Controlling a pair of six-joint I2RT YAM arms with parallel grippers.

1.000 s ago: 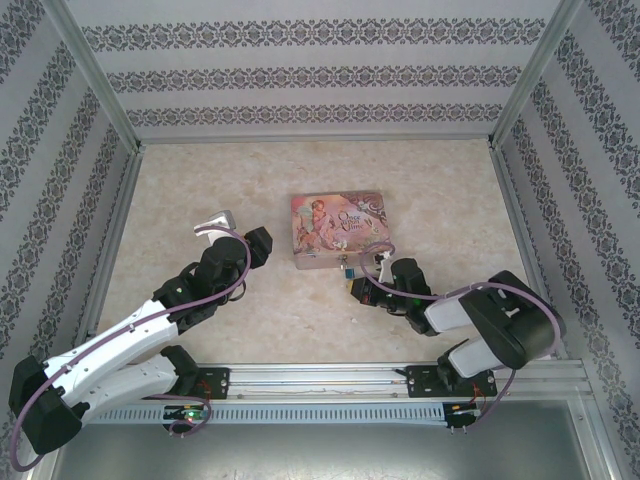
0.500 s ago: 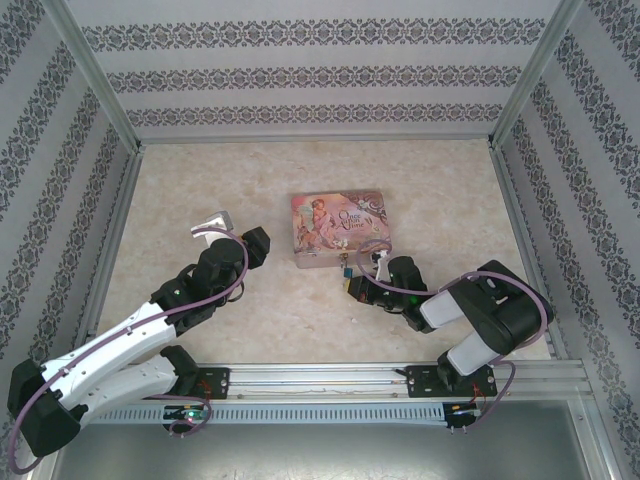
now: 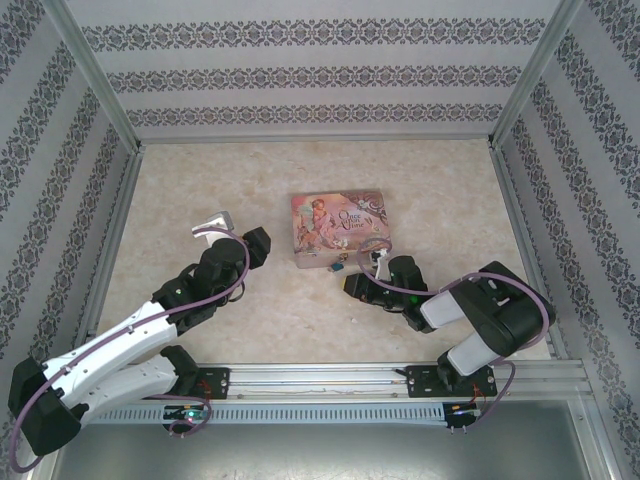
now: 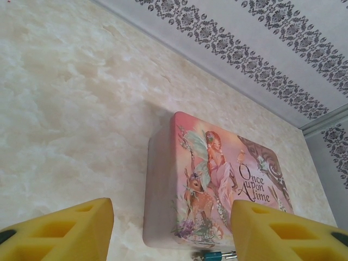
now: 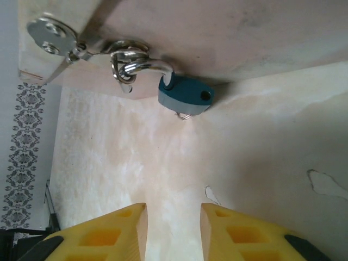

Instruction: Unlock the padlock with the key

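- I am holding my left fingers (image 4: 171,220) wide apart, with nothing between the two yellow pads (image 4: 65,231).
- My left fingers (image 3: 212,226) are hovering over the tabletop (image 3: 200,180), left of the pink tin (image 3: 340,230) and clear of it.
- From my left wrist I am looking along the tin's (image 4: 217,185) illustrated lid, and a teal bit of the padlock (image 4: 209,254) is peeking out at its near edge.
- I am keeping my right fingers (image 5: 173,217) a little apart; the gap between the yellow pads (image 5: 103,236) is narrow and they are gripping nothing.
- My right fingers (image 3: 352,285) are pointing at the near wall of the tin from the near right, close to the padlock (image 3: 338,267) but not touching it.
- The padlock (image 5: 186,95) is sitting just beside the tin's near wall (image 5: 228,32), about midway along it, with its blue-teal body down by the tabletop.
- Its silver shackle (image 5: 147,66) is passing through the metal ring (image 5: 126,62) of the tin's latch (image 5: 51,38).
- A small metal bit (image 5: 185,115) is sticking out of the padlock's end that faces my right fingers; I cannot tell what it is.
- A bare stretch of tabletop (image 5: 179,163) is lying between my right fingers and the padlock.
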